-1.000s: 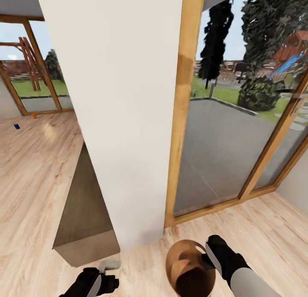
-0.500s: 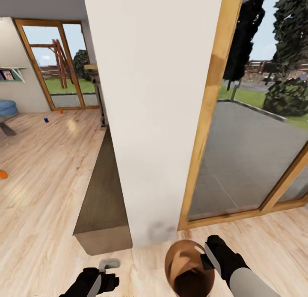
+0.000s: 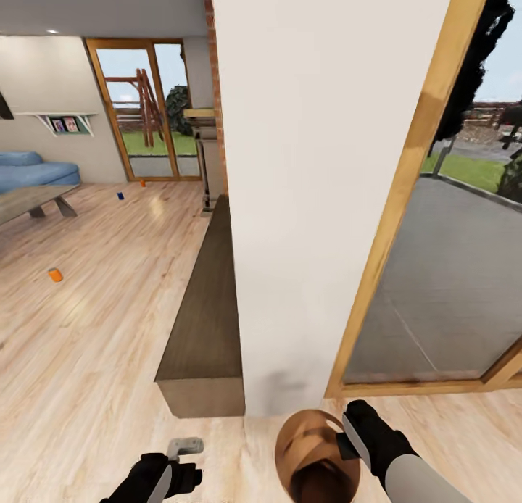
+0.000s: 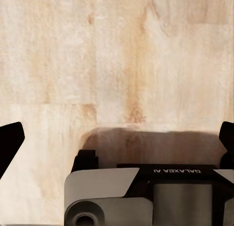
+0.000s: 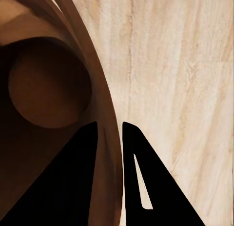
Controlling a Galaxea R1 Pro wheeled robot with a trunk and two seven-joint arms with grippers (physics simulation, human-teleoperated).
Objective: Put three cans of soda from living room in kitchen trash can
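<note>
The robot's black right gripper [image 3: 346,436] is pinching the rim of the small round bin with a wood-toned brown inside [image 3: 308,452], its two fingers [image 5: 141,187] closed on either side of the bin's thin wall [image 5: 105,138], one inside and one outside, while the bin is hanging low over the pale plank floor [image 3: 94,343] just in front of a broad white wall pillar [image 3: 319,162]. The black left gripper [image 3: 163,480] is hovering over bare floorboards to the left of the bin, its fingers [image 4: 9,145] spread wide apart and holding nothing. Beyond the pillar's left side, a long dark wood-toned ledge [image 3: 206,307] is running back toward a strip of red brick wall [image 3: 215,75]. Far left of the pillar, a small orange soda can [image 3: 55,275] is sitting on the floor, and further back a dark blue can [image 3: 120,196] and another small orange can [image 3: 143,184] are sitting near the wood-framed glass doors [image 3: 145,108]; whether these are upright or on their sides is too small to tell. A blue sofa [image 3: 36,171] and a low table [image 3: 32,201] are standing at the far left, and to the right of the pillar a wood-framed glass panel [image 3: 449,235] is looking onto grey paving
</note>
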